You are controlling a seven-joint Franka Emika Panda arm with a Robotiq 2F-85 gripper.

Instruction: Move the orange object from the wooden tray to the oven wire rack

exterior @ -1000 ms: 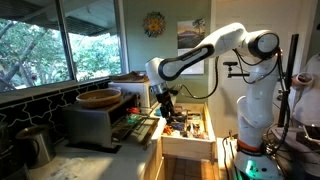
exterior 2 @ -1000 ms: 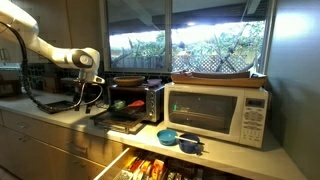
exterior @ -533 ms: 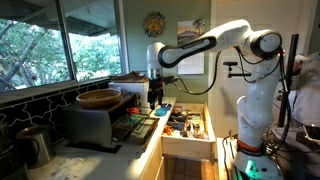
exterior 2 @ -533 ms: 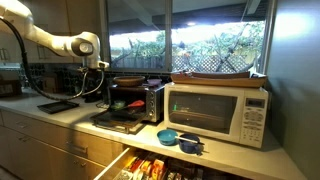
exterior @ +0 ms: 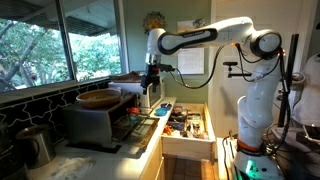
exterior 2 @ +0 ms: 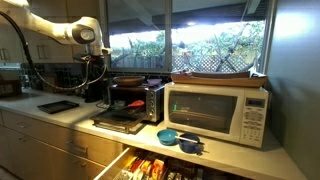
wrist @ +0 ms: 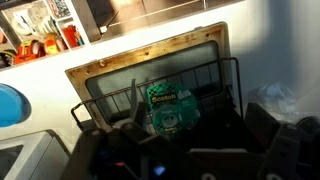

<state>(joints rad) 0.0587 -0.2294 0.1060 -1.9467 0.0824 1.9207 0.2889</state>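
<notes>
The dark oven wire rack [wrist: 205,82] lies on the open door of the small grey oven [exterior 2: 137,98]; it shows in both exterior views [exterior: 136,124] [exterior 2: 118,121]. A green Scotch tape roll [wrist: 170,108] lies on the rack. The flat wooden tray [exterior 2: 215,76] sits on top of the microwave. I cannot make out an orange object on it. My gripper [wrist: 193,138] hangs above the rack with its fingers wide apart and nothing between them. It is at about oven-top height in both exterior views [exterior: 152,74] [exterior 2: 97,68].
A round wooden bowl [exterior: 100,98] sits on the oven. The white microwave [exterior 2: 215,112] stands beside the oven, with blue bowls [exterior 2: 180,138] in front. An open pale drawer [exterior: 186,124] of colourful items juts out below the counter. A metal kettle [exterior: 36,143] stands near the window.
My gripper has risen from rack level by the oven door to about oven-top height. The tape roll stays on the rack.
</notes>
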